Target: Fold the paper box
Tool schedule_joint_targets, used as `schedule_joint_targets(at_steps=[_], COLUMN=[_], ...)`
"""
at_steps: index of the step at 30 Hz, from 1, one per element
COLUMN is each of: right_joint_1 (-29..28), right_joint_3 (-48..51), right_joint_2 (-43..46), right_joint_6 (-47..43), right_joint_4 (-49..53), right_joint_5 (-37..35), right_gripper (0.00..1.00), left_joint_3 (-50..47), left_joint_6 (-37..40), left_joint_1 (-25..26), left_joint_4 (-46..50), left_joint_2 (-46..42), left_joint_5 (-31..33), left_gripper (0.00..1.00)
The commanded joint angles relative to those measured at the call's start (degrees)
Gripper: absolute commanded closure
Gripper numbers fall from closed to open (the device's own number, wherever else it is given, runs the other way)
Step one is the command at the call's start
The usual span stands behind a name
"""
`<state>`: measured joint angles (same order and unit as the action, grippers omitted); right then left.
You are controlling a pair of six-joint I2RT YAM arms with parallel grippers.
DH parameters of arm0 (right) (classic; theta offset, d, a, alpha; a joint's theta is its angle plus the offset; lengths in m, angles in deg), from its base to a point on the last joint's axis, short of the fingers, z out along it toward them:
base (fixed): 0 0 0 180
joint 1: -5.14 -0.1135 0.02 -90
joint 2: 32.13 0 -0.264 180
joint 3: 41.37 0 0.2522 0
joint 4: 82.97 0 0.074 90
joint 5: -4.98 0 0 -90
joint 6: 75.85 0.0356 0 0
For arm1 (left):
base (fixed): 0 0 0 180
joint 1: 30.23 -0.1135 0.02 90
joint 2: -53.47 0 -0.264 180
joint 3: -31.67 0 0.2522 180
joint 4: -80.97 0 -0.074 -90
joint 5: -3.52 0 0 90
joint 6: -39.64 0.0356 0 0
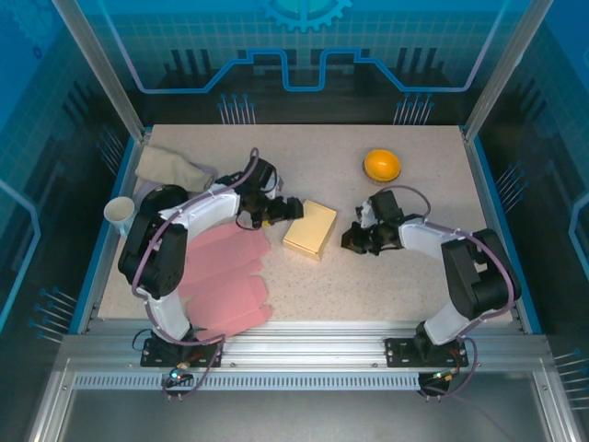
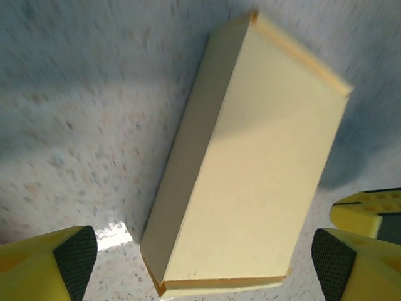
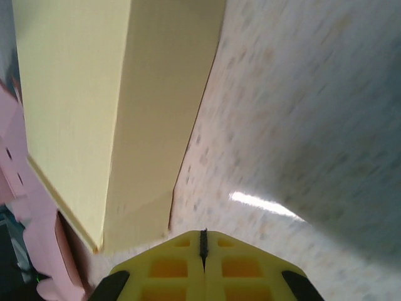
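Two grippers flank the closed paper box (image 1: 310, 229); left gripper (image 1: 294, 209) wide, straddling its end; right gripper (image 1: 350, 240) closed, probably for pushing.

The pale yellow rectangular paper box (image 1: 310, 229) is plain, the beige counter (image 1: 368, 285) finely dark-speckled, alongside pink flat paper sheets (image 1: 225, 276), an orange round bowl (image 1: 381, 165), a white cup (image 1: 120, 214) and a tan cloth (image 1: 170, 168).

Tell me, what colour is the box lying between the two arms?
The box is pale yellow, seen best from the left wrist camera.
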<state>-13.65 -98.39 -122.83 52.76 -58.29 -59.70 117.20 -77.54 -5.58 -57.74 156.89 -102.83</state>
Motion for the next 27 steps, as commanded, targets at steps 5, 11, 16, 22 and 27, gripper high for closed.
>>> schedule_joint_targets(at_steps=[5,11,16,22,27], right_joint_1=[-8.2,-9.5,-10.4,-14.1,-15.8], right_joint_3=[7.2,9.0,8.9,5.8,2.5], right_joint_2=[3.7,3.1,1.7,-3.9,-6.8], right_joint_6=[12.2,14.5,16.0,20.2,23.4], right_joint_4=[-8.1,-11.1,-14.5,-23.2,-34.7], right_joint_5=[-3.0,-3.3,-3.8,-2.9,-0.9], right_gripper=[1.00,1.00,1.00,1.00,1.00], left_joint_3=[-4.4,-5.0,-5.9,-7.5,-8.8], left_joint_6=[-3.5,-3.9,-4.5,-10.5,-17.1], left_joint_1=[2.9,3.7,4.5,8.6,13.0], left_joint_4=[-4.6,-4.8,-5.1,-8.6,-14.1], left_joint_2=[-0.1,0.0,0.2,1.4,1.7], left_joint_5=[-0.8,-0.7,-0.2,-1.0,-2.3], left_gripper=[0.08,0.08,0.08,0.08,0.08])
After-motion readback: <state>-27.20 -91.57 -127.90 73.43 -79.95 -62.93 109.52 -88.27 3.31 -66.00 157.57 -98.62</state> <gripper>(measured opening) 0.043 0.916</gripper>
